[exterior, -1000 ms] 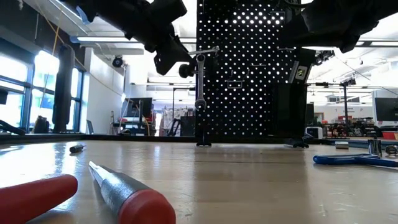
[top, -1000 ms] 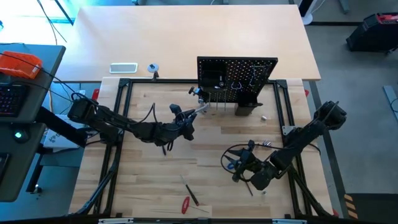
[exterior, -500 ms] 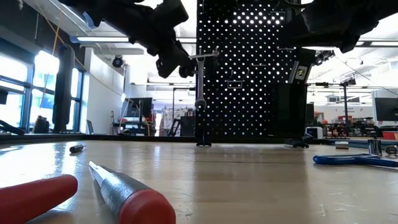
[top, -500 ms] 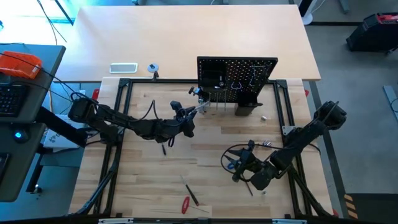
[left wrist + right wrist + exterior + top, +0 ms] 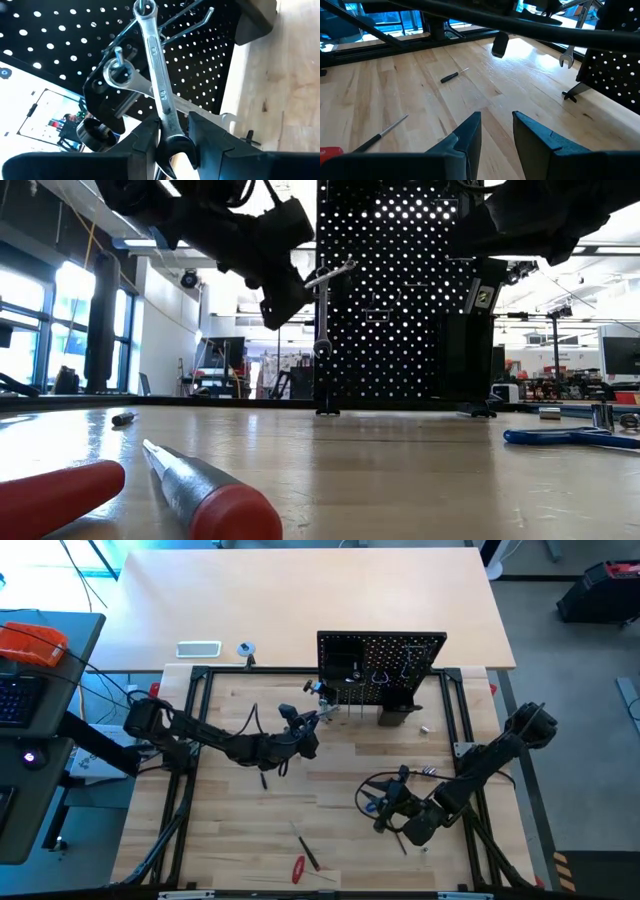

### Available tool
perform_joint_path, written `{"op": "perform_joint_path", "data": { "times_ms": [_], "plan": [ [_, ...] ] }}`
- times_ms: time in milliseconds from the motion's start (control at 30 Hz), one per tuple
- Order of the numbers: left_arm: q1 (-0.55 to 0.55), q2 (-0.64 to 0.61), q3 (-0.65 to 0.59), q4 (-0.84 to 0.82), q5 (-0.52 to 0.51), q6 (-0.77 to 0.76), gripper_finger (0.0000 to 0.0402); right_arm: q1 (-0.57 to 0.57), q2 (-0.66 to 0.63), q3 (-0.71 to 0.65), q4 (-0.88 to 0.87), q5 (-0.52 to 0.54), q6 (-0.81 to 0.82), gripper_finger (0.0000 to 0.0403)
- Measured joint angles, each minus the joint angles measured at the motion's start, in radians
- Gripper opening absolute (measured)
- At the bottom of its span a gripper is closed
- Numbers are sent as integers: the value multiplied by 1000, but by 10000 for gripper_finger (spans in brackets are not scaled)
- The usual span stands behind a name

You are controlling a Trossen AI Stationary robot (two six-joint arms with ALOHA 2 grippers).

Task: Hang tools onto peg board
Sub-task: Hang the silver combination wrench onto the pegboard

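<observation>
At the left we see the left gripper (image 5: 172,145) raised at the peg board (image 5: 381,668), its fingers clamped on the silver wrench (image 5: 159,90), whose ring end sits at a wire hook (image 5: 192,27). Toward the right, the right gripper (image 5: 496,132) waits well above the table (image 5: 330,775), fingers apart, empty, with blue-handled pliers (image 5: 565,437) nearby.

A robotics lab or workshop. A pale wooden butcher-block table (image 5: 330,770) sits inside a black metal frame (image 5: 195,740). At nine o'clock stands a dark desk with an orange case (image 5: 30,643). Beyond the table are tall windows (image 5: 30,330), ceiling strip lights (image 5: 190,244) and cluttered equipment benches (image 5: 570,385).
</observation>
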Motion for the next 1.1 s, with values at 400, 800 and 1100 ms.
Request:
{"op": "perform_joint_path", "data": {
  "times_ms": [400, 800, 1100],
  "plan": [
    [30, 0, 0, 10, -24, -7, 127, -1, 0, 0, -8, 0, 3, 106],
    [42, 0, 0, -99, -16, -100, 167, -1, 0, 0, -7, 0, 8, 106],
    [45, 0, 0, -221, 21, -235, 186, -1, 0, 0, 1, 0, 8, 106]
  ]
}}
